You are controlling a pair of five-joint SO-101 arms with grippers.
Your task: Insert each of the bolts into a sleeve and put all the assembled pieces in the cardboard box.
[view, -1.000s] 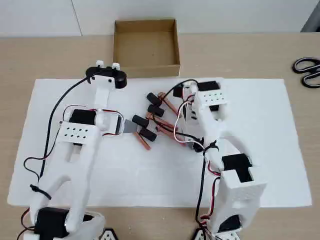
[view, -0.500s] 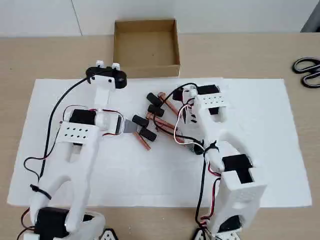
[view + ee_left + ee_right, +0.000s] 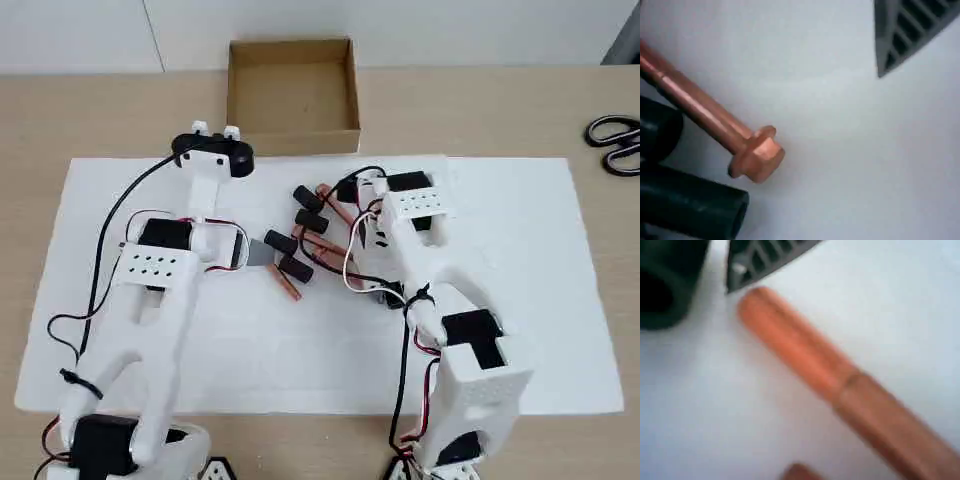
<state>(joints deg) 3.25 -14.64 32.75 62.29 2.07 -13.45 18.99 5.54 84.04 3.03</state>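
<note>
Your counter [image 3: 60,110] holds a white sheet [image 3: 300,360] with bolts [image 3: 705,107] and sleeves [image 3: 295,268], near the cardboard box [image 3: 292,140]. The left jaws and right jaws are open.

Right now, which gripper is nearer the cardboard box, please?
Right. The right gripper is at the pile's end nearest the cardboard box; the left gripper sits farther back.

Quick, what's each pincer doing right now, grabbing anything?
Left pincer: open, holding nothing; a bolt lies loose nearby.
Right pincer: open, holding nothing; a bolt shaft lies by its finger.
</note>
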